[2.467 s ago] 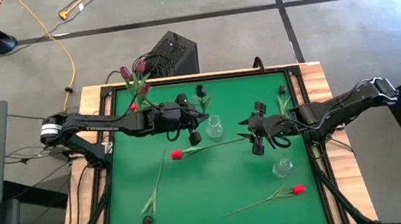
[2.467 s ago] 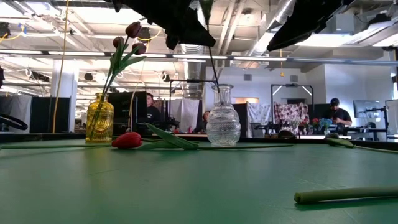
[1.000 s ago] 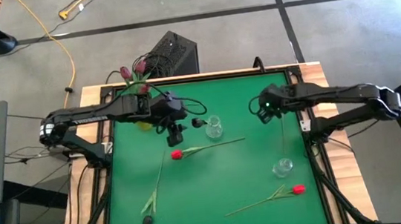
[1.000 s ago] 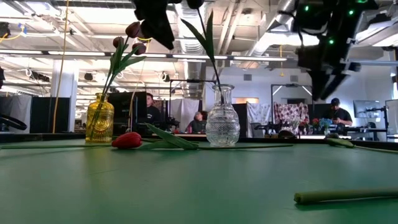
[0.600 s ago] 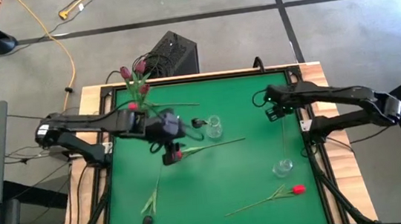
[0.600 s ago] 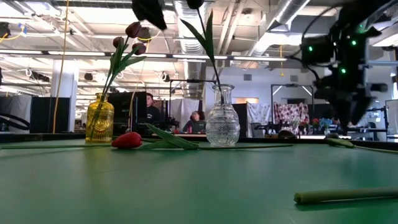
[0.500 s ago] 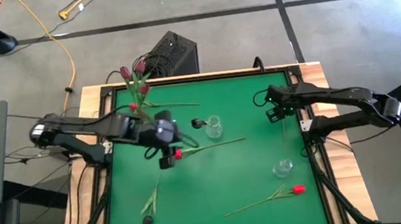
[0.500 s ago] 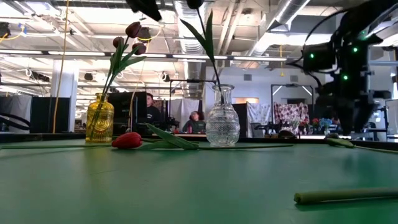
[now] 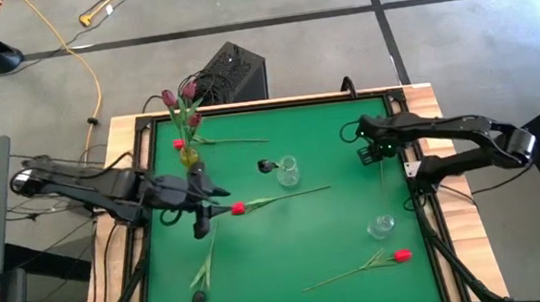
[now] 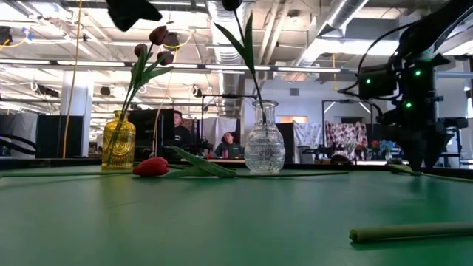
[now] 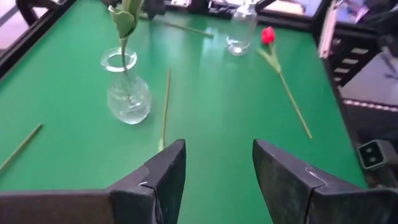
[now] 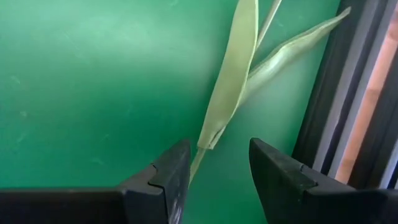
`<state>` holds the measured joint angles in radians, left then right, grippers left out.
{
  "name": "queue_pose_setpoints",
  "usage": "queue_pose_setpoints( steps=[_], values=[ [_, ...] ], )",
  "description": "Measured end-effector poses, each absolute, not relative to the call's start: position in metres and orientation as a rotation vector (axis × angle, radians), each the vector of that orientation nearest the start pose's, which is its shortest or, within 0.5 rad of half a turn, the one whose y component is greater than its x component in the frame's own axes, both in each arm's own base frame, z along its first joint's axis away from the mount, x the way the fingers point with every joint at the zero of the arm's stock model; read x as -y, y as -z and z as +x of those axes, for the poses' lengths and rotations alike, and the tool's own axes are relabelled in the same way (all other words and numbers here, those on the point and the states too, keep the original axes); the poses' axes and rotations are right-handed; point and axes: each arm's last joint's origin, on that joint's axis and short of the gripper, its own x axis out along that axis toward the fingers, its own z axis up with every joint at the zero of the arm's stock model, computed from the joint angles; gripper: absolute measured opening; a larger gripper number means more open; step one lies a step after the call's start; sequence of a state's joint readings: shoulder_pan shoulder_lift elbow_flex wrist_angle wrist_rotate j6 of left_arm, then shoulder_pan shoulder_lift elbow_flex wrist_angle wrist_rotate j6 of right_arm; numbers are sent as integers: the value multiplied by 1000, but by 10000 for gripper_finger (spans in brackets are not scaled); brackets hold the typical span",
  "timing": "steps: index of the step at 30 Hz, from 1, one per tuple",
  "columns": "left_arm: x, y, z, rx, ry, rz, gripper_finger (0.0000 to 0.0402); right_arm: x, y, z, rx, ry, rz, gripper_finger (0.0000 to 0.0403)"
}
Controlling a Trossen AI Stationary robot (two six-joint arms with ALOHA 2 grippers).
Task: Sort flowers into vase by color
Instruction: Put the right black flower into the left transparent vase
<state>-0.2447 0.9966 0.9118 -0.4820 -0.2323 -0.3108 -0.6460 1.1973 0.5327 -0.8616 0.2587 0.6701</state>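
My left gripper [image 9: 200, 222] [image 11: 217, 149] hangs open over the green table, just left of a red tulip's head [image 9: 238, 208]; that tulip's stem [image 11: 166, 102] lies on the table. My right gripper [image 9: 377, 151] [image 12: 214, 149] is open and low by the far right edge, its fingers either side of a lying flower's pale leaf [image 12: 231, 81]. A dark tulip [image 9: 267, 165] stands in the middle clear vase [image 9: 288, 172]. Maroon tulips [image 9: 179, 95] stand in the yellow vase [image 9: 188, 158].
A second clear vase [image 9: 380, 226] stands near the right edge. A red tulip [image 9: 402, 255] lies near the front right, a dark tulip [image 9: 198, 299] at the front left, and a loose stem [image 9: 234, 141] by the yellow vase. A raised black frame [image 12: 348, 93] borders the table.
My left gripper has drawn away from the middle clear vase toward the table's left and near edges, ending beside the red tulip's head. My right gripper has shifted slightly toward the right edge and come down over the lying flower's leaves. The dark tulip in the middle clear vase has settled lower; the other flowers have stayed put.
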Motion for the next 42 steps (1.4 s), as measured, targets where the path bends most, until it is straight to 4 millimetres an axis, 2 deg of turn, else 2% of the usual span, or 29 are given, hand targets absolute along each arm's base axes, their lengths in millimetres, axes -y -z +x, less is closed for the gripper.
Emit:
queue_pose_setpoints(
  steps=[7,10,17,20,26,29,36,42],
  values=[
    [42,-306,187,-512,-64,-164,174,108,-133,131,-1336,1193,811,176],
    [41,-304,186,-514,-61,-151,174,108,-131,132,-1349,1175,832,143],
    [41,-302,185,-523,-57,-133,174,107,-136,134,-1309,1115,851,35],
    [41,-302,186,-520,-55,-125,174,108,-144,135,-1267,1080,833,14],
    [41,-302,186,-519,-56,-126,174,115,-178,150,-995,956,738,20],
    [41,-302,186,-517,-63,-127,174,115,-201,160,-780,833,680,19],
    [44,-299,197,-509,-57,-105,174,102,-251,178,-356,483,516,19],
    [45,-298,210,-471,-48,-66,174,85,-287,189,-55,269,366,18]
  ],
)
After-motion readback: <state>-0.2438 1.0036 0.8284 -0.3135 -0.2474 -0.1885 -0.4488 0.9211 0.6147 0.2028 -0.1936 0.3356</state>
